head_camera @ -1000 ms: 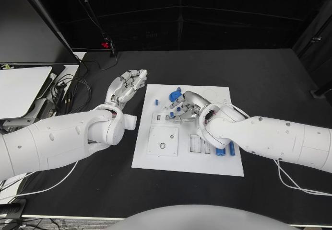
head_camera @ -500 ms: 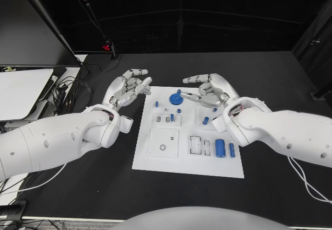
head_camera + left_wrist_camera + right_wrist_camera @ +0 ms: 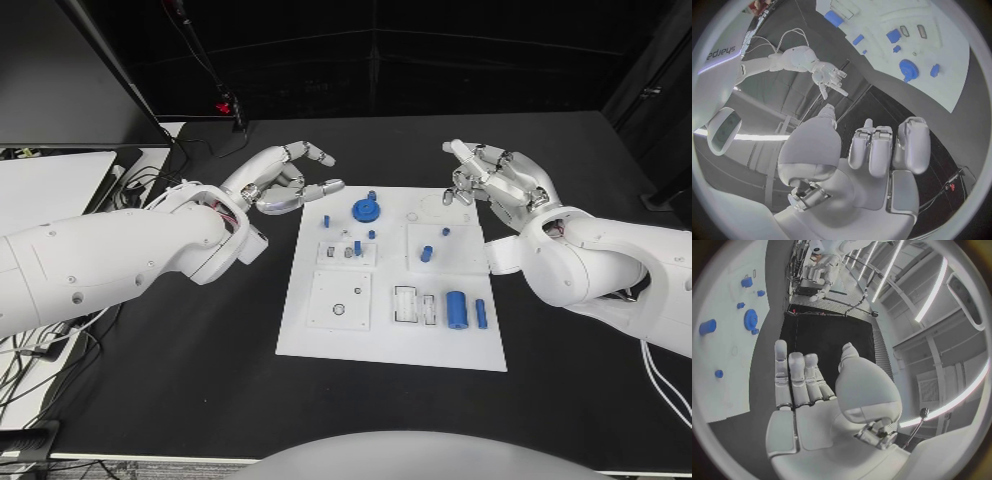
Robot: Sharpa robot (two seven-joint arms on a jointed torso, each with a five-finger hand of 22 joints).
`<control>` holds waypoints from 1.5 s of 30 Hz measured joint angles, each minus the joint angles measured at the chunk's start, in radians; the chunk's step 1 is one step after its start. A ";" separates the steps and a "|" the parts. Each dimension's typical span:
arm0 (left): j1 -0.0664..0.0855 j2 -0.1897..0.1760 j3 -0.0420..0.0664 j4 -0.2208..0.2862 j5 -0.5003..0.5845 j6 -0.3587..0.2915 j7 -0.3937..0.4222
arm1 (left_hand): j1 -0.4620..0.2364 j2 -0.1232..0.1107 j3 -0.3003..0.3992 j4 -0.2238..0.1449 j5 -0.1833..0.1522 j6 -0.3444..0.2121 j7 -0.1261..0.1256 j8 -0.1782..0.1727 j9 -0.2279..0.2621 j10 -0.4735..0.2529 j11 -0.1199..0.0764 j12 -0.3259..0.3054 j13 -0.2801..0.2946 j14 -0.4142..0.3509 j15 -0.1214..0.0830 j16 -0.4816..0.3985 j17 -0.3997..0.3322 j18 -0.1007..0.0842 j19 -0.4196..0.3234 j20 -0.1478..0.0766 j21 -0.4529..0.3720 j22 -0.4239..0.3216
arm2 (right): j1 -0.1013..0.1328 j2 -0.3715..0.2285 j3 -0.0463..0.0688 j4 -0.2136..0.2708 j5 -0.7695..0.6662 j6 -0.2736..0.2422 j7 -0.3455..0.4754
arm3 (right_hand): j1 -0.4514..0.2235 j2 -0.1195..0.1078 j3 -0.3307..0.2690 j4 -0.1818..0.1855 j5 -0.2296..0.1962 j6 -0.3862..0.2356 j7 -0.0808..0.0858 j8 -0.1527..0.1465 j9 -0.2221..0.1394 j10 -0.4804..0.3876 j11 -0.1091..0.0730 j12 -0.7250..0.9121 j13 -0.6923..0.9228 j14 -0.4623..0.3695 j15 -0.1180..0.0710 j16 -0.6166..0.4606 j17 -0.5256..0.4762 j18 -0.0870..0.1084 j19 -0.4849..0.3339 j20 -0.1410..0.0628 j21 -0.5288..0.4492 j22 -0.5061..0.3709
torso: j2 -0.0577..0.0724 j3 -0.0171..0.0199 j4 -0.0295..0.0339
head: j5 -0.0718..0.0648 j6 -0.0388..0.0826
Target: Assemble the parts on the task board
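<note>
The white task board (image 3: 329,345) lies in the middle of the black table. A blue gear (image 3: 368,210) stands near its far edge, with small blue pegs (image 3: 427,253) around it. A thick blue cylinder (image 3: 457,308) and a thin blue pin (image 3: 480,314) lie on the right side. My left hand (image 3: 289,178) hovers off the board's far left corner, fingers apart and holding nothing. My right hand (image 3: 493,178) hovers off the far right corner, fingers spread and holding nothing. The left wrist view shows my left hand (image 3: 876,155), the gear (image 3: 909,67) and my right hand (image 3: 829,77). The right wrist view shows my right hand (image 3: 807,390) and the gear (image 3: 750,319).
A white square plate (image 3: 342,298) with a small hole sits on the board's left half, beside two slotted recesses (image 3: 415,303). Cables (image 3: 137,185) and a pale surface (image 3: 43,175) lie past the table's left edge. Black table surrounds the board on all sides.
My right hand has lifted off the middle of the board beside the gear and drawn back to the far right corner, fingers opening. My left hand has shifted slightly inward.
</note>
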 measured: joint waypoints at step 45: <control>0.029 0.269 -0.001 -0.178 -0.301 0.494 -0.624 | -0.087 0.205 -0.066 -0.001 0.031 0.414 -0.067 0.140 0.290 0.000 -0.073 0.000 0.000 0.002 -0.057 0.001 0.001 -0.041 0.075 -0.034 0.092 0.012 | -0.007 -0.012 -0.005 -0.048 0.180 0.166 0.035 | -0.044 0.044 -0.065 0.010 0.016 -0.244 -0.016 0.370 0.054 -0.151 0.054 -0.016 -0.261 -0.209 0.053 -0.058 -0.362 -0.001 -0.045 0.053 -0.109 -0.113 | -0.005 0.0019 -0.0013 | -0.024 0.002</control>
